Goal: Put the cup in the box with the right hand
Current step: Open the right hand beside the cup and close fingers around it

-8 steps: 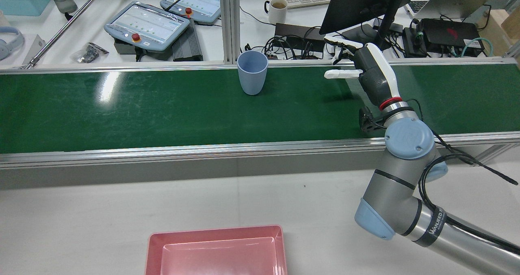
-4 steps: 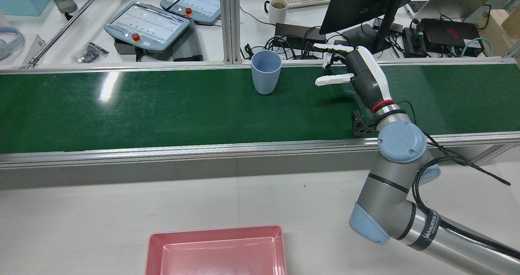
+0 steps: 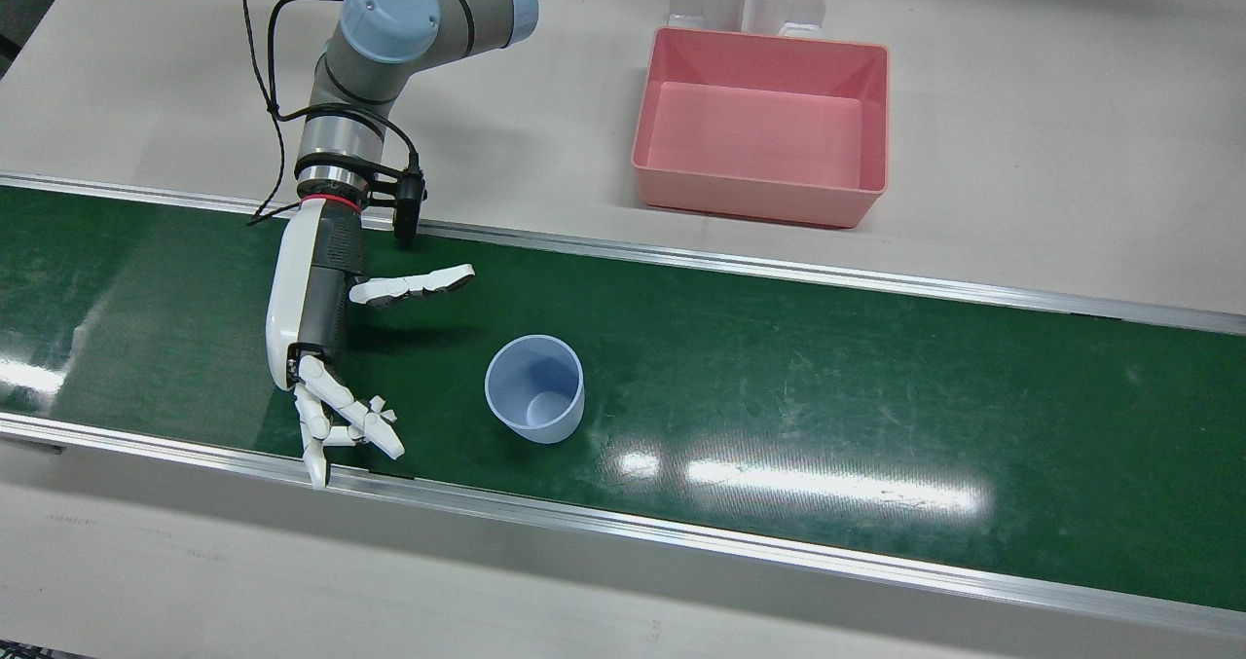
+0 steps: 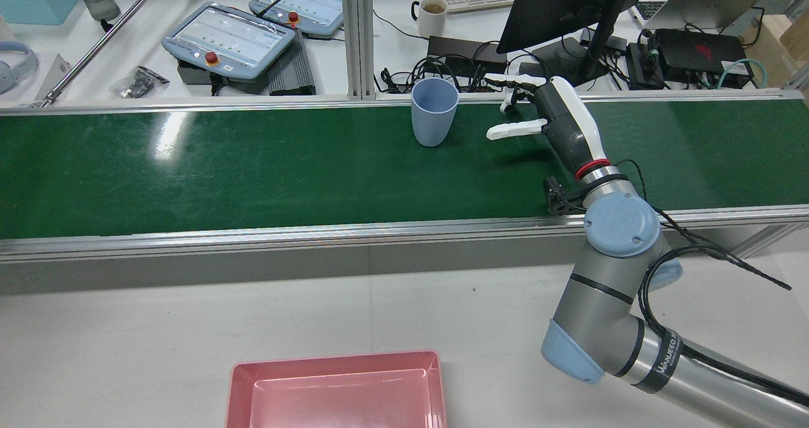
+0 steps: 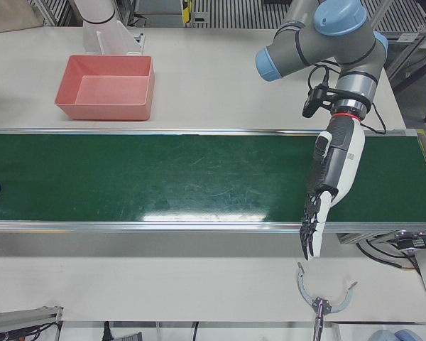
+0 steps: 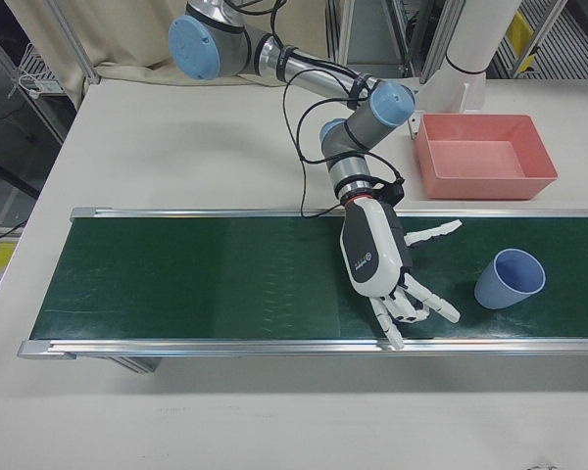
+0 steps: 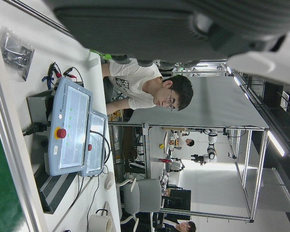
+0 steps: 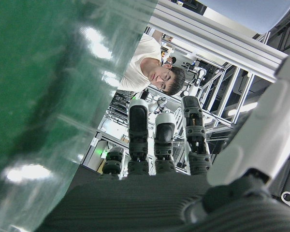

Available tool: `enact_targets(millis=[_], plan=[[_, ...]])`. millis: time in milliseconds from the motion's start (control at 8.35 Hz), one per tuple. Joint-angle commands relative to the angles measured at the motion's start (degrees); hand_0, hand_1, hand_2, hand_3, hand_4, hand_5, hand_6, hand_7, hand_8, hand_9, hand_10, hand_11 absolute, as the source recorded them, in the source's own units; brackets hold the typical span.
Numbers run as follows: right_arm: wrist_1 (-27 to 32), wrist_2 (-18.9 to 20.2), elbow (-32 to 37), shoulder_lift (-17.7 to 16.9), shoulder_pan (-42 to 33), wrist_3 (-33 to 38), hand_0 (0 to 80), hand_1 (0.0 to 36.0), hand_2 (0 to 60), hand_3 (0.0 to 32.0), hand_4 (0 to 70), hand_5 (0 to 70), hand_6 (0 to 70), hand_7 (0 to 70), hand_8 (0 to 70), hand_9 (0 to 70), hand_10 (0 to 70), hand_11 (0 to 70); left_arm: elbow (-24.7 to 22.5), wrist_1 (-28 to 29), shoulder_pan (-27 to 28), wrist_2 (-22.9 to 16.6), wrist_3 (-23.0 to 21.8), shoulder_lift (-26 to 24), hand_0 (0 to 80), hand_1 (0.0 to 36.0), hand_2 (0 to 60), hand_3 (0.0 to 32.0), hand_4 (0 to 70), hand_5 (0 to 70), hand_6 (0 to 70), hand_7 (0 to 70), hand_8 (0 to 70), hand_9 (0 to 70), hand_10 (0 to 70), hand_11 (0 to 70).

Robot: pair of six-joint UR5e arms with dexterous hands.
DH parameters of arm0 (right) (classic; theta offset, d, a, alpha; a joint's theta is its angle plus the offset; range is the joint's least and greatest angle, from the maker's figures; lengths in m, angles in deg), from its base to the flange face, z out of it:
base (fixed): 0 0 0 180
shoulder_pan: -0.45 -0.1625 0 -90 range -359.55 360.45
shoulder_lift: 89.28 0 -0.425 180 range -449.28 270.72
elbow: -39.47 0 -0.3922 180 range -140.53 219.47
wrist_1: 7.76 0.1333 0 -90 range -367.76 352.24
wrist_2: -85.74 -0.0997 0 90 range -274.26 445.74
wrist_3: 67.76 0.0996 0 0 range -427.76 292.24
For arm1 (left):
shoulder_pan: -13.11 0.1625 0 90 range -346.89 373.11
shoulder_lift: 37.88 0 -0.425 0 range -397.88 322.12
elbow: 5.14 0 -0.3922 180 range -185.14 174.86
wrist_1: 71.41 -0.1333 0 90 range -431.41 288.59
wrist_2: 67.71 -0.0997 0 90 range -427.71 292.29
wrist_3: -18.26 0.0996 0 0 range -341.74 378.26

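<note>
Fingers (image 3: pixel 336 416) of the right hand (image 3: pixel 316 328) spread wide, holding nothing, at centre-left of the front view. Largest, the belt (image 3: pixel 876 416) spans mid-frame; the box (image 3: pixel 759 201) sits upper right, empty; the cup (image 3: pixel 534 388) stands upright near the hand, ungrasped. Grasping, carrying and placing remain.

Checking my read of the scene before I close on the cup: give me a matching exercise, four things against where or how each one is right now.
Things:
1. cup
2. box
3. right hand
4. left hand

States:
A. empty, on the white table beside the belt
B. open, beside the cup, not touching it
C. upright on the green belt
D. over the far end of the belt, fingers pointing down past its edge

Pairs: 1-C, 2-A, 3-B, 4-D
</note>
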Motion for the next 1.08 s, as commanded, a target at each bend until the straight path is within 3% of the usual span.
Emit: enact_targets(millis=[0, 958], plan=[[0.14, -0.40, 2.14, 0.66, 0.03, -0.13, 44.5, 0.4, 0.0, 0.0, 24.5, 4.0, 28.7, 70.0, 30.7, 54.8, 8.2, 12.0, -0.06, 0.00, 0.00, 0.00, 0.00, 0.00, 0.0, 0.0, 0.0, 0.0, 0.0, 0.0, 0.0, 0.0, 0.0, 0.0, 0.0, 0.0], [0.06, -0.58, 3.12, 1.55, -0.32, -0.57, 45.8, 0.0, 0.0, 0.0, 32.3, 3.8, 29.6, 70.0, 31.3, 55.3, 9.1, 13.1, 0.03, 0.00, 0.00, 0.00, 0.00, 0.00, 0.0, 0.0, 0.0, 0.0, 0.0, 0.0, 0.0, 0.0, 0.0, 0.0, 0.0, 0.0]])
